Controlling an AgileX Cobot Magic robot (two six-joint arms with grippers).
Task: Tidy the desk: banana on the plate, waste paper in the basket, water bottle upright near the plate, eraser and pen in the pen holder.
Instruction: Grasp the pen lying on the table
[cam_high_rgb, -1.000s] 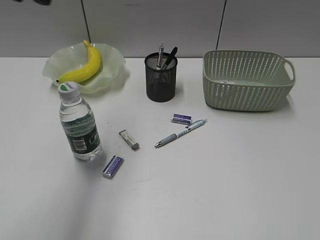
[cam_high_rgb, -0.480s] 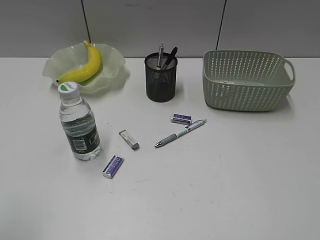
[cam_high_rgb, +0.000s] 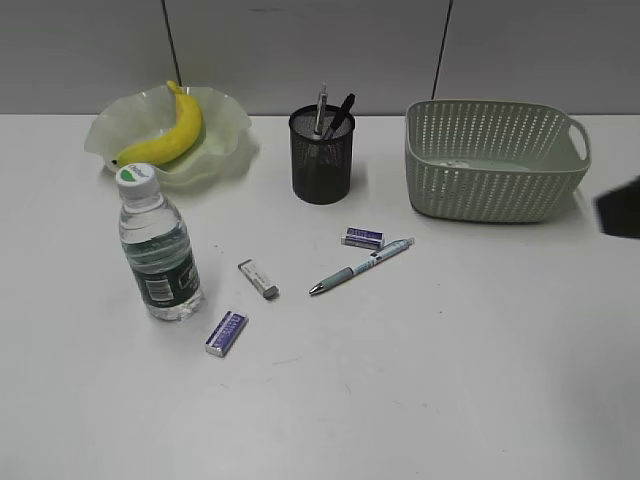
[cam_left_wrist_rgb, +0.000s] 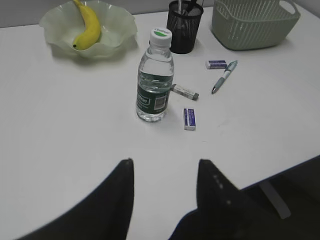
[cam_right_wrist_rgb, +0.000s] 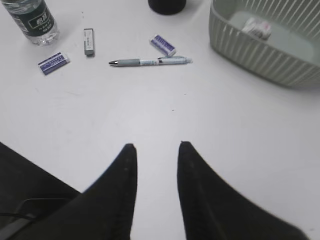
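With the banana (cam_high_rgb: 165, 135) laid in the plate (cam_high_rgb: 225, 125), the waste paper (cam_right_wrist_rgb: 256, 27) dropped in the basket (cam_high_rgb: 495, 190) and the water bottle (cam_high_rgb: 157, 250) stood upright, only the pen (cam_right_wrist_rgb: 150, 61) and three erasers (cam_right_wrist_rgb: 163, 44) are left ahead of the right gripper (cam_right_wrist_rgb: 155, 146), which is held partly open and empty, as is the left gripper (cam_left_wrist_rgb: 165, 162).

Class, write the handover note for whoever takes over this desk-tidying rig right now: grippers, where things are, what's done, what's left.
Left gripper: open, empty, above bare desk.
Right gripper: open, empty, short of the pen.
Done: banana on the plate; water bottle upright near it; waste paper in the basket.
Left: the pen and three erasers lie on the desk; all go into the pen holder, which already holds pens.
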